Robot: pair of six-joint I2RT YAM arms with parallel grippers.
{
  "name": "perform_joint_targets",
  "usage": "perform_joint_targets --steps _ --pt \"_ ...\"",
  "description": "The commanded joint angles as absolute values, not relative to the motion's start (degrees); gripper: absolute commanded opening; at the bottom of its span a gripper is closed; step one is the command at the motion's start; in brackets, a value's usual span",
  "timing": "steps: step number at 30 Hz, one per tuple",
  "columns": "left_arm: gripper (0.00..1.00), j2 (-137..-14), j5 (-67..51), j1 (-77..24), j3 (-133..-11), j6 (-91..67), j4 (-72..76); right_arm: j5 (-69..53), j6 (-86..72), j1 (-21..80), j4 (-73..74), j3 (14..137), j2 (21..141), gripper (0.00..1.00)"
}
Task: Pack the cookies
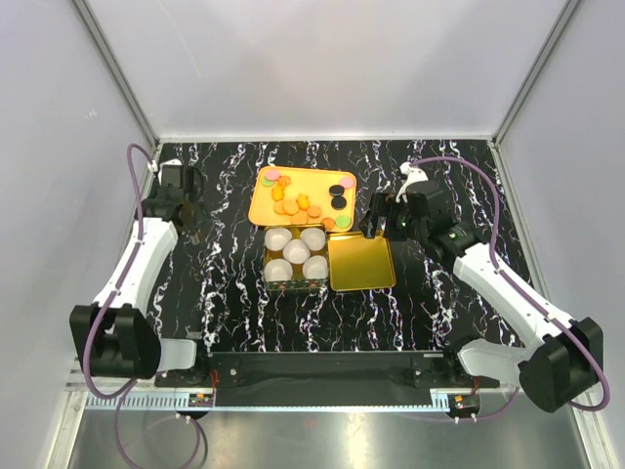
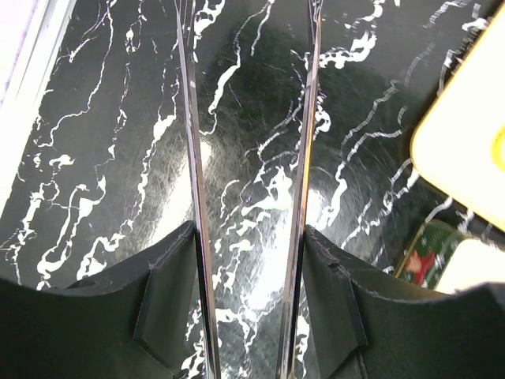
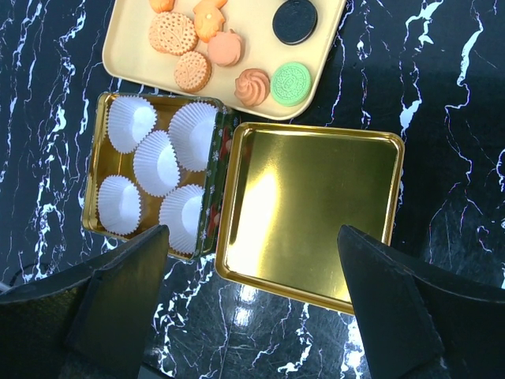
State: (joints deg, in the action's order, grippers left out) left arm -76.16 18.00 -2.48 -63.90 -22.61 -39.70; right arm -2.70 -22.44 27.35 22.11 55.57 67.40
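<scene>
**Operator:** What does the overhead view give me?

**Spotter:** You see the cookies [image 1: 298, 203] on a yellow tray [image 1: 317, 181] in the middle of the desk [image 1: 234, 293], toward its far edge. Just beside the tray's near side stands a square tin [image 1: 293, 285] holding five white paper cups [image 1: 296, 252]. A gold lid [image 1: 361, 264] lies flat just to the right of the tin. Your left gripper [image 1: 184, 186] hangs over bare desk near the left edge, well apart from the tray. Your right gripper [image 1: 376, 220] hangs by the tray's near right corner, above the lid's far edge.

**Operator:** And the left wrist?

**Spotter:** You look down between two thin fingers [image 2: 193, 158] with a clear gap between them. The gripper is released, with only marbled desk below. A corner of the tray and a corner of the tin show at the right.

**Operator:** The right wrist?

**Spotter:** Here your fingers [image 3: 118, 292] stand wide apart, grasping nothing, above the tin and the lid. At the top you see part of the tray with several orange cookies, one black, one green and one pink swirl, all lying on the tray. The five cups sit in the tin, and the lid lies close against the tin's right wall.
</scene>
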Motion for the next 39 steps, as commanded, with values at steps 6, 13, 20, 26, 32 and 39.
perform_joint_targets --steps 6,13,20,26,32,39 --pt "0.54 -71.5 13.1 -7.0 -66.9 -19.8 -42.8 -2.6 -21.9 27.2 20.2 56.0 68.7 1.0" --pt "0.53 -77.3 11.9 -15.1 -75.7 -19.7 -46.0 -2.4 -22.1 27.2 20.6 56.3 69.1 1.0" --pt "0.52 -85.5 9.6 -21.3 -83.5 -20.1 -47.3 -1.1 -22.1 27.2 21.8 56.3 67.8 1.0" --pt "0.52 -91.7 9.3 -26.2 -89.0 -20.3 -47.4 -0.4 -21.3 27.2 23.6 57.0 66.8 1.0" --pt "0.52 -100.7 9.1 -30.6 -97.9 -20.1 -48.2 2.5 -20.3 27.2 26.6 57.7 64.3 1.0" --pt "0.52 -109.8 7.6 -34.0 -107.6 -21.0 -48.5 5.1 -20.0 27.2 30.0 57.7 61.1 1.0"
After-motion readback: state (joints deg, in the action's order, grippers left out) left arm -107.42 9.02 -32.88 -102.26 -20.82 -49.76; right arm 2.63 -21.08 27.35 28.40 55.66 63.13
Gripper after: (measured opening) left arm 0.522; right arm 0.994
